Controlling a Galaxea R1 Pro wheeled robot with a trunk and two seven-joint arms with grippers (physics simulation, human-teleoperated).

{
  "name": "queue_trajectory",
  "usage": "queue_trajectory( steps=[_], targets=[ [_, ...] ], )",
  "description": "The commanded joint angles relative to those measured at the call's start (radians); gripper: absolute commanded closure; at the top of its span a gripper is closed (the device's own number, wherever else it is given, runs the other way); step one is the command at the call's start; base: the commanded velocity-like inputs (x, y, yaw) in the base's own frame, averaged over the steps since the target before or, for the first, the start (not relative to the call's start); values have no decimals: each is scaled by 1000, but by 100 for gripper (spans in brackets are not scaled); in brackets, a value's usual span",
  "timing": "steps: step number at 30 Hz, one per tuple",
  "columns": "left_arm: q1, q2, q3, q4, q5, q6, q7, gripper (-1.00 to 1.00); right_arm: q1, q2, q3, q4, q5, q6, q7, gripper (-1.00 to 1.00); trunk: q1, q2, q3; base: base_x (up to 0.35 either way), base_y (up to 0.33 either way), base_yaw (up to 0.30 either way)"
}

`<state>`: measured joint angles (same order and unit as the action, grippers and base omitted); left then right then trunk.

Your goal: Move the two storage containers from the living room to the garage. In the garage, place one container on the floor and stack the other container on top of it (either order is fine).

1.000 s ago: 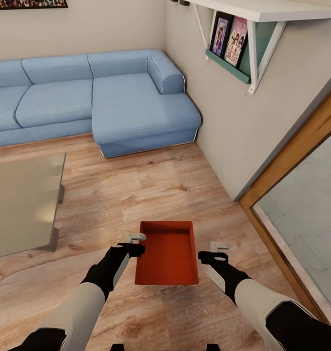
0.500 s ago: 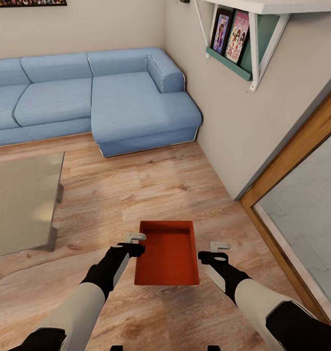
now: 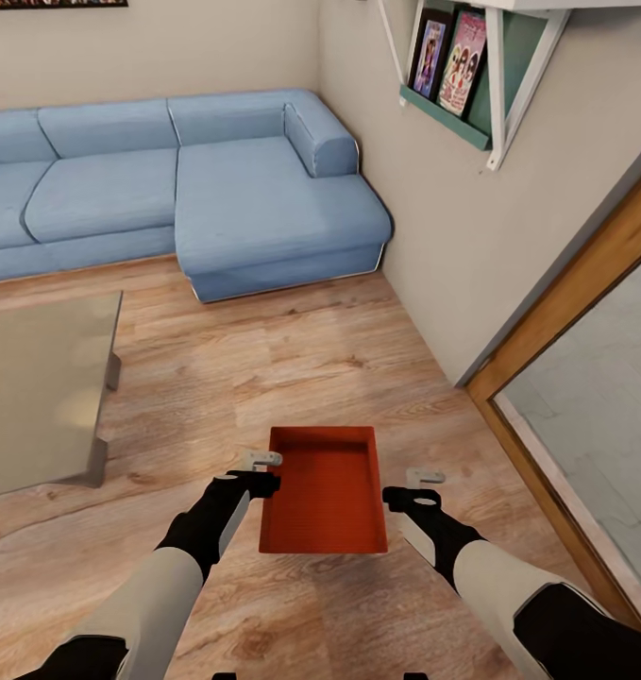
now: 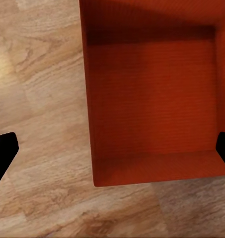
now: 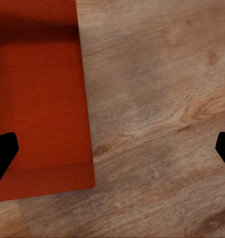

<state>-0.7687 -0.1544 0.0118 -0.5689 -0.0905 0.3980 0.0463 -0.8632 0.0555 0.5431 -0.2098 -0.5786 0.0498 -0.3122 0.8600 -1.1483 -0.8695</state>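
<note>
Compared with the earlier head-view frames, the whole scene has shifted slightly: the wall shelf sits higher and the doorway opens wider. This indicates camera and body motion, not object motion. The storage container keeps the same position between the two arms. Judgement: the robot is lowering itself over the container to grasp it, so the transport step has not begun and no stacking has begun.

The storage container rests on the wood floor, open side up, between both grippers. The left gripper stands at its left wall, and the right gripper stands just beside its right wall. In the left wrist view the container lies between the dark fingertips, which are set wide apart. In the right wrist view the container lies toward one fingertip. Both grippers are spread, jaws released; neither clamps a wall. Contact on the right side cannot be confirmed.

The blue sofa and the glass desk stand well apart from the container.
</note>
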Motion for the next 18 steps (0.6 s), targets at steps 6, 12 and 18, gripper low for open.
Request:
queue_trajectory(
  steps=[6,12,18],
  targets=[
    [0,2,1,-2,-9,5,0,-100,0,12,13,-1,62,0,-7,-100,23,-43,-20,0,0,0],
    [0,2,1,-2,-9,5,0,-100,0,22,13,0,83,-3,-7,-100,46,-85,-38,0,0,0],
    [0,2,0,-2,-9,5,0,-100,0,21,12,0,85,-4,-7,-100,69,-127,-57,0,0,0]
  ],
)
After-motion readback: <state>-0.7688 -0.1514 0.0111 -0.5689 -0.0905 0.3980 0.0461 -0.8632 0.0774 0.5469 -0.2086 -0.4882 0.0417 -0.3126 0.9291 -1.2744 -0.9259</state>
